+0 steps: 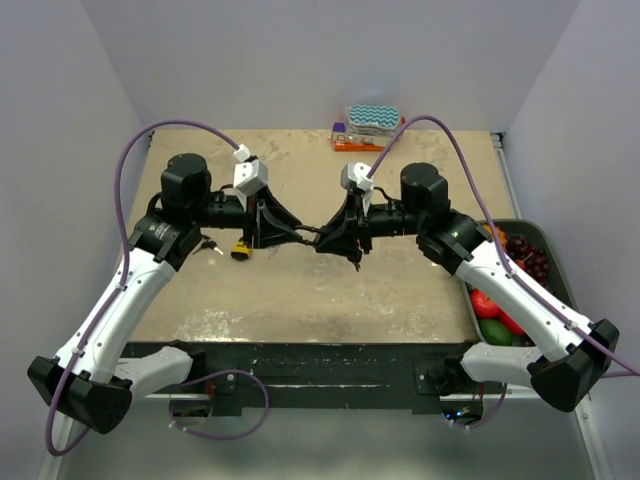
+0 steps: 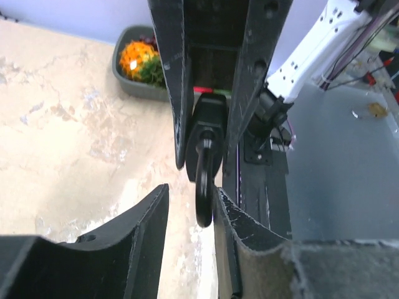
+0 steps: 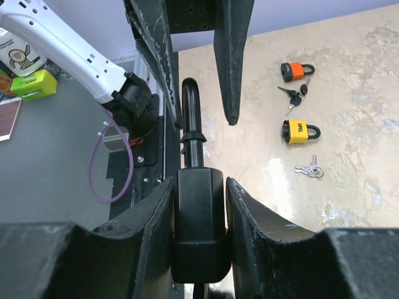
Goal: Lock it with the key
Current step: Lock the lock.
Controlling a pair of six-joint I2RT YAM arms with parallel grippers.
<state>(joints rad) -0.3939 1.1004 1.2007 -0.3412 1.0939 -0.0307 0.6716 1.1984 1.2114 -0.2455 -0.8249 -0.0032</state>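
Both arms met over the middle of the desk (image 1: pixel 400 300), claws facing each other nose to nose. The right claw (image 3: pixel 199 187) was closed on the body of a black padlock (image 3: pixel 198 230), one finger pressed flat to each side and the shackle (image 3: pixel 190 106) pointing out toward the other arm. The left claw (image 2: pixel 190 190) stood partly open around that shackle. In the left wrist view the loop sat between the two fingers, close against one of them, with a clear gap to the other, so it was not clamped. The padlock was held off the desk between the two claws. Whether the shackle was pushed home I could not tell. On the desk, well apart from the claws, lay an orange padlock (image 3: pixel 297 70) with dark-headed keys (image 3: pixel 293 93) just beside it. A yellow padlock (image 3: pixel 299 131) lay near that, and a set of silver keys (image 3: pixel 310 169) next to the yellow one. A key was in the black padlock. A grey bin (image 2: pixel 143 90) of fruit sat at the desk's right side.
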